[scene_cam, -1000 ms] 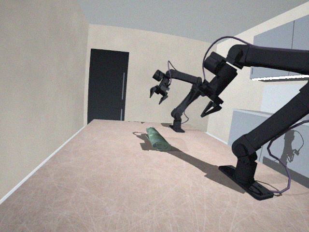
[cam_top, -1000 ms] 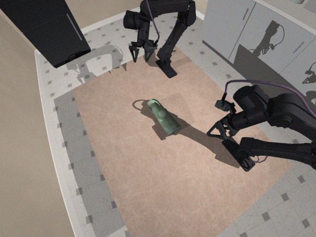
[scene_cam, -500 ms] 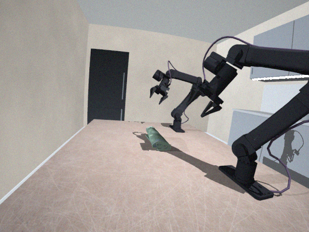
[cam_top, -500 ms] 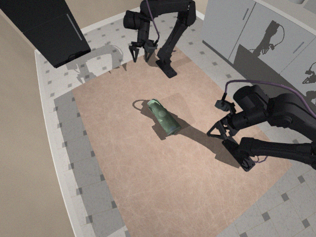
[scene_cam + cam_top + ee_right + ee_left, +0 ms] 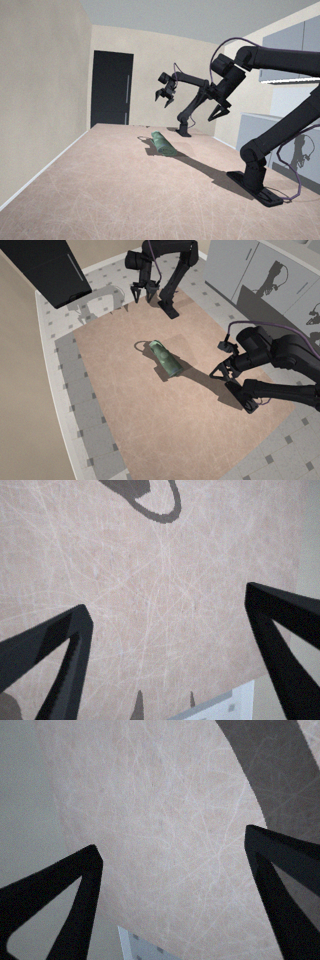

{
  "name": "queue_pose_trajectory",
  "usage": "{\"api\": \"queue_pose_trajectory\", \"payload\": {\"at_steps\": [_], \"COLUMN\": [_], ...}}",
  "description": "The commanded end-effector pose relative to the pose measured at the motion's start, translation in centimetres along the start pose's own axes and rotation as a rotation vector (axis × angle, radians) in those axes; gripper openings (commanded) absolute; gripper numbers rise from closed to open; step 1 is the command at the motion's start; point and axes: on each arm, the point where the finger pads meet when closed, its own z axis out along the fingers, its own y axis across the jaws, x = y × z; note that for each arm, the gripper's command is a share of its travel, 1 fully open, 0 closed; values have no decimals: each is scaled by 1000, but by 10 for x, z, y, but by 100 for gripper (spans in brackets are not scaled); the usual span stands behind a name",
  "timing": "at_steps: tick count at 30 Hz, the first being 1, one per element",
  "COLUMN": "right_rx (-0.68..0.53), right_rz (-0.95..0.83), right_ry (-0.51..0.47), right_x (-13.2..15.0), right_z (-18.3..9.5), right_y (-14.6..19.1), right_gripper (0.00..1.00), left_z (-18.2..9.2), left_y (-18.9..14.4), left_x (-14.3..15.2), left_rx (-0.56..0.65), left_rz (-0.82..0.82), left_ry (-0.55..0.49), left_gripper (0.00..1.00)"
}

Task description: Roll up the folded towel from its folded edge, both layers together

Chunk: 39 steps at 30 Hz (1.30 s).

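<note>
Left gripper: the left gripper (image 5: 219,376) (image 5: 209,119) (image 5: 168,844) is nearest to us in the exterior view, open with nothing between its fingers, raised well apart from the towel.
Table: the table (image 5: 160,420) (image 5: 129,193) (image 5: 165,795) (image 5: 165,555) carries the towel and both arm bases.
Towel: the green towel (image 5: 168,360) (image 5: 163,144) lies on the table between the 2 arms, rolled into 1 tube, with coiled layers at its near end and a thin edge showing low along 1 side. We judge the rolling done or nearly so; we cannot tell how snug the inner turns are.
Towel feel: we expect it light, soft and springy, easy to flatten and apt to loosen. If it needs straightening, we take it lightly near both ends, around the full roll, never by the outer layer alone.
Right gripper: the right gripper (image 5: 142,302) (image 5: 160,103) (image 5: 164,604) is farther off, open and unloaded, also clear of the towel.
Door: the dark door (image 5: 51,271) (image 5: 111,87) stands beyond.

nothing has visibly changed over the past 1 second.
</note>
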Motion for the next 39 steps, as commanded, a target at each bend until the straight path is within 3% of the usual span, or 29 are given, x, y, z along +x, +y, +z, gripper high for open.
{"api": "queue_pose_trajectory", "payload": {"at_steps": [1,30,39], "right_rx": [0,0,-78], "right_rz": [7,7,58], "right_ry": [-16,-16,-62], "right_x": [-3,-3,-25], "right_z": [-2,-2,33], "right_y": [5,5,4], "right_gripper": [85,85,70], "left_z": [-1,-1,0], "left_y": [0,0,0], "left_x": [2,2,0], "left_rx": [-11,-11,0], "left_rz": [-9,-9,0], "left_ry": [0,0,0], "left_gripper": [85,85,84]}}
